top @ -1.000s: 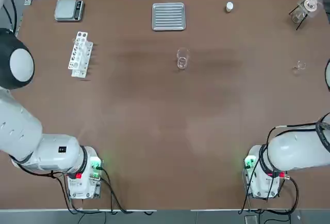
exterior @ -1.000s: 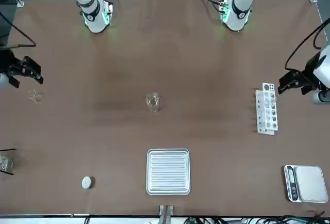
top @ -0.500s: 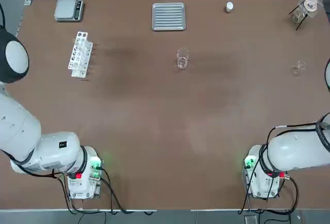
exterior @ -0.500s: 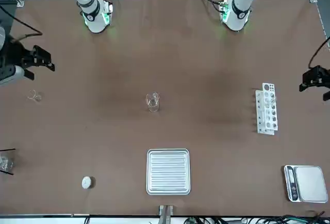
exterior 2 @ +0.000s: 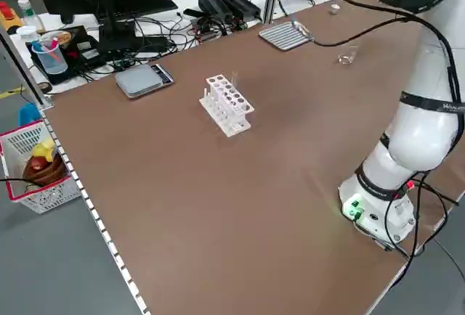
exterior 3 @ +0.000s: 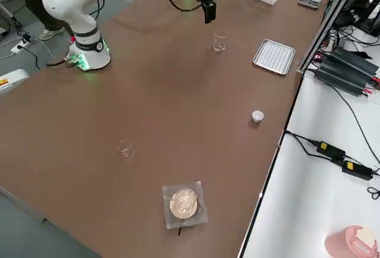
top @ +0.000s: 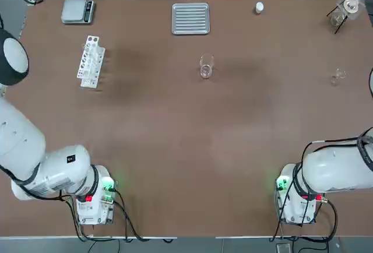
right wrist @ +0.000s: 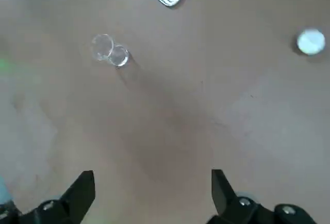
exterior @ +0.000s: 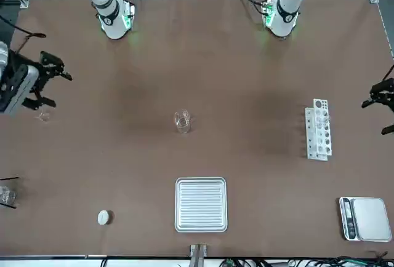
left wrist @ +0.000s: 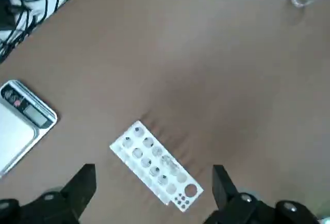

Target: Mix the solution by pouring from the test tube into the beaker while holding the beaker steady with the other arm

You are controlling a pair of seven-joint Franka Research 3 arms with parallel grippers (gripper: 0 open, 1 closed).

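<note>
Student: How far along is the mixing?

Tutor: At its outset. The beaker (top: 206, 67) stands upright mid-desk, nearer the robot than the ribbed tray (top: 190, 18), and nothing holds it. The test tube (exterior 2: 235, 78), a clear sliver just above the rack (exterior 2: 227, 104), appears to be lodged there still unused.

Student: And the two arms?

Tutor: Left gripper (left wrist: 154, 168): above the left part of the desk (top: 175, 125), near the rack, fingers spread, nothing between them. Right gripper (right wrist: 153, 171): above the right part, well apart from the beaker, fingers likewise spread and without a load.

Student: Which stages remain?

Tutor: In all likelihood, every one: grasp and lift the tube, steady the beaker with the other arm, tilt, pour and mix. Whether either vessel contains liquid, one cannot tell; no pouring is visible, and the judged next stage is the approach to both glass pieces
</note>
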